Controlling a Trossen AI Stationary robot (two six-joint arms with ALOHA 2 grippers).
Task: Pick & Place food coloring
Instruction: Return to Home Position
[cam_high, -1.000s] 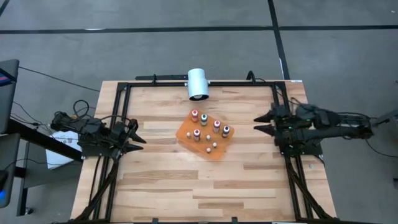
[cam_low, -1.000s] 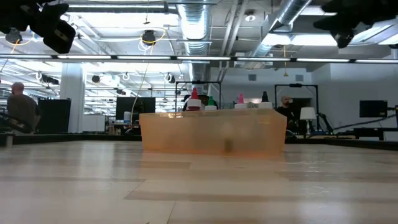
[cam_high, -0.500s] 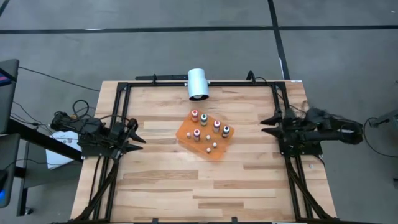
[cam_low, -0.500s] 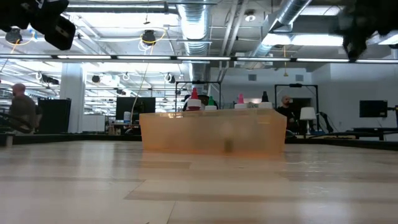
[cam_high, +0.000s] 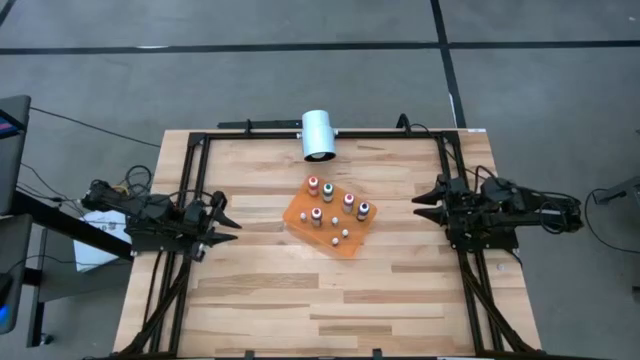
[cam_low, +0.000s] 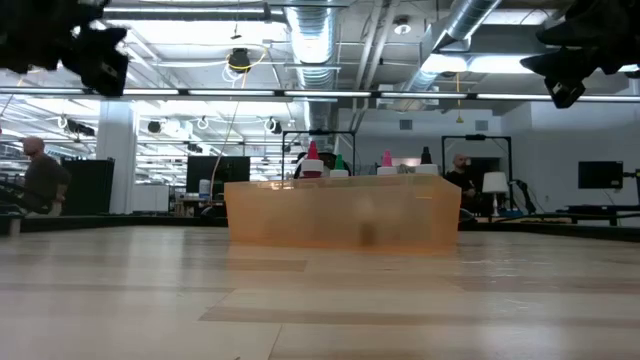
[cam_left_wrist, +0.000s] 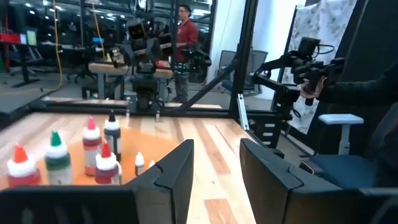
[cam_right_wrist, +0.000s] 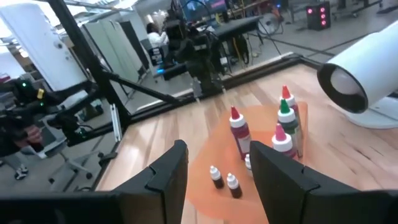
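Note:
The food coloring bottles (cam_high: 330, 205) stand upright on an orange sheet (cam_high: 305, 222) at the table's middle, with red, green, pink and dark tops, plus tiny white ones (cam_high: 340, 236). The left wrist view shows the bottles (cam_left_wrist: 93, 146), and so does the right wrist view (cam_right_wrist: 283, 127). In the low view their tops (cam_low: 338, 160) rise above the sheet. My left gripper (cam_high: 230, 224) hovers open over the table's left side and points at the sheet (cam_left_wrist: 158, 146). My right gripper (cam_high: 421, 199) hovers open over the right side, facing the sheet (cam_right_wrist: 205, 180).
A large white cylinder (cam_high: 318, 134) lies at the table's far edge, just beyond the sheet, and also shows in the right wrist view (cam_right_wrist: 364, 78). A black frame (cam_high: 300, 133) runs along the table's far edge and sides. Bare wood (cam_high: 320, 300) stretches toward the near edge. People stand in the room behind.
My right arm has drawn back toward the table's right edge and sunk a little, then eased its gripper slightly back toward the sheet. My left gripper has crept a little toward the sheet and lowered slightly. The bottles and sheet have stayed put.

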